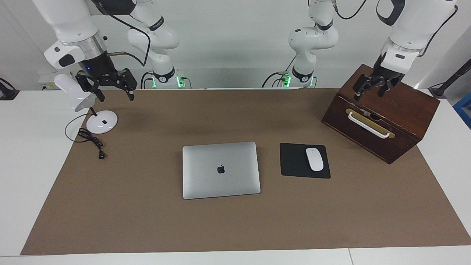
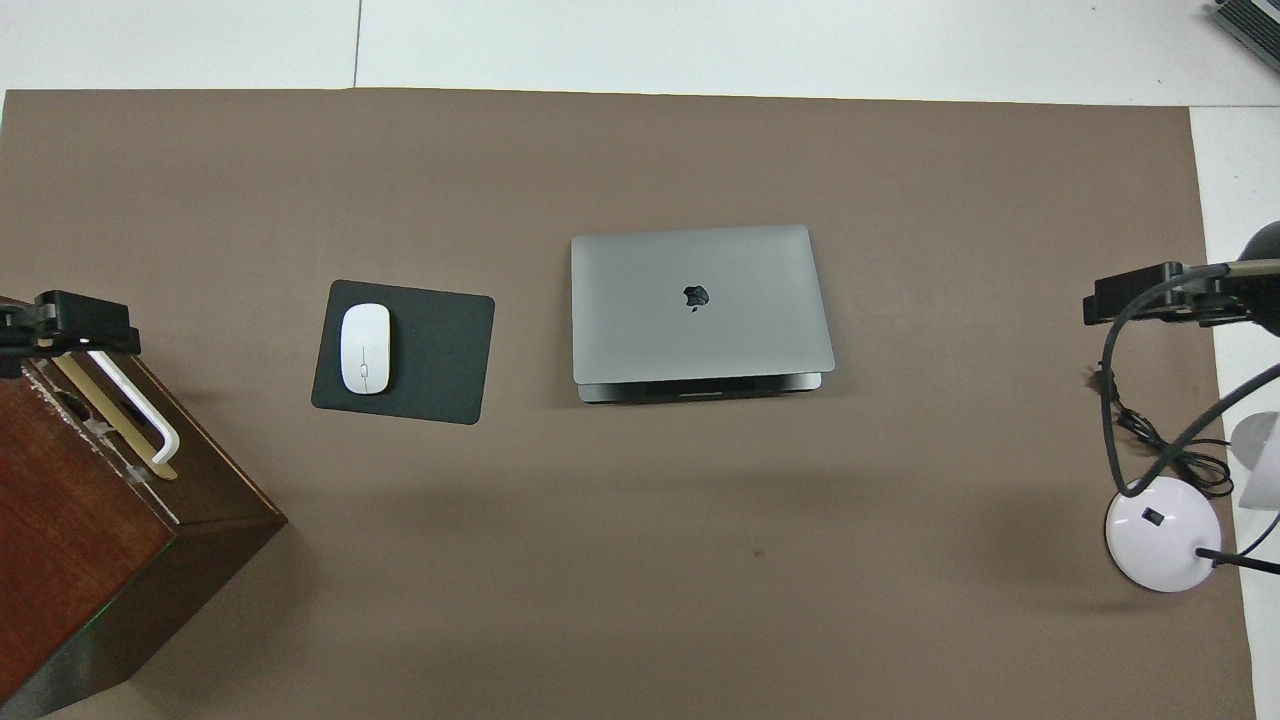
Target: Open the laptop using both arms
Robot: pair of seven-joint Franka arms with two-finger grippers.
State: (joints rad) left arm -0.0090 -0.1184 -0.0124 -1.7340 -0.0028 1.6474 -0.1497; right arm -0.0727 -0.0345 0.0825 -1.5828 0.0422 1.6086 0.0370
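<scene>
Facing view: laptop point(image 1: 221, 170) lies closed; left gripper point(image 1: 372, 90) above the box point(image 1: 382, 114), right gripper point(image 1: 112, 89) above the lamp point(image 1: 99, 119), jaws spread for reaching.

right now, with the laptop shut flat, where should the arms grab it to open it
The laptop lies shut and flat. Its edge nearer to the robots shows a dark seam with a notch over the base, and the logo's top points that way too. So probably take the lid at the middle of that edge, coming in low from the robots' side.
</scene>
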